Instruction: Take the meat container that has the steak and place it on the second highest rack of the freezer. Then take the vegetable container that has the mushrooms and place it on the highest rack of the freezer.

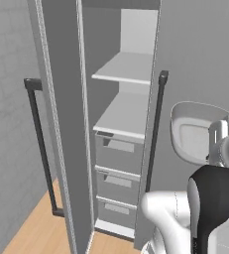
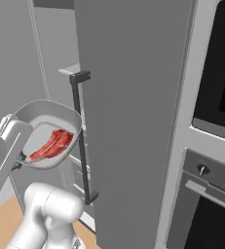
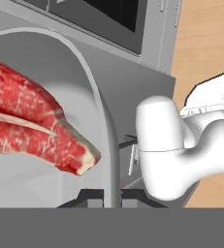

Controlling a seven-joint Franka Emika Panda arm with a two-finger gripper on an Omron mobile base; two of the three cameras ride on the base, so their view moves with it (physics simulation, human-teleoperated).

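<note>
- Gripper (image 2: 21,158) pinched tight on the near rim of the dish (image 2: 60,114); I've got it held up in the air, tilted so its inside faces the right base camera.
- Steak (image 2: 50,144) lies inside the dish, red with pale flecks, against the lower part of the floor.
- Hand view: steak (image 3: 31,121) fills the left side, dish rim (image 3: 101,126) curves down toward my fingertips at the bottom edge.
- Left base view: dish (image 1: 193,134) shows its pale inside, just right of the freezer (image 1: 121,124) and in front of the closed grey panel there.
- Freezer door (image 1: 61,124) stands wide open, swung left, dark bar handle (image 1: 39,144) on its outer face.
- Inside: top rack (image 1: 128,67) and second rack (image 1: 123,114), both bare; three grey drawers (image 1: 118,173) stacked right under the second rack.
- Dish sits about level with the second rack and outside the cabinet.
- Oven (image 2: 206,194) column at far right of the right base view.
- Wood floor (image 1: 31,233) below.
</note>
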